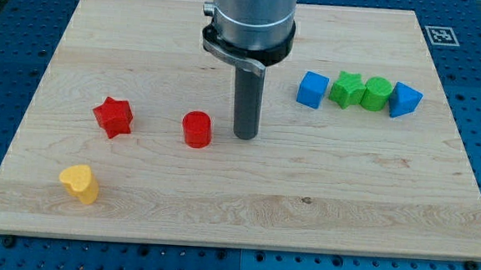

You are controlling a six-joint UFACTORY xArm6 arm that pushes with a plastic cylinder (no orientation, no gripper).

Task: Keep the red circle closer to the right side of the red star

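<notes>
Though ending in a bare rod with no claw fitted, so nothing wide, narrow or holding to report, stands with my tip (pixel 245 136) down on the counter (pixel 303 206). Touches no block.

Just to the view's left of my tip, apart from it by a small gap: the red circle (pixel 196 130), at nearly the same level. Further left on that line, well apart from my tip: the red star (pixel 113 116). Lies on the star's right side already, then, but with bare wood between the two.

Probably placed this way on purpose: sits on the far side of the circle from the star, so that a straight slide toward the view's left would drive the circle along the line to the star's right edge. Looks about centred behind the circle; an off-centre hit could send it past the star above or below.

Left of my tip and lower in the view: a yellow heart (pixel 80 183), clear of that line. Right of my tip and higher: a row of blue cube (pixel 312 89), green star (pixel 346 89), green circle (pixel 376 93) and blue pointed block (pixel 405 100), close together, well out of the way.
</notes>
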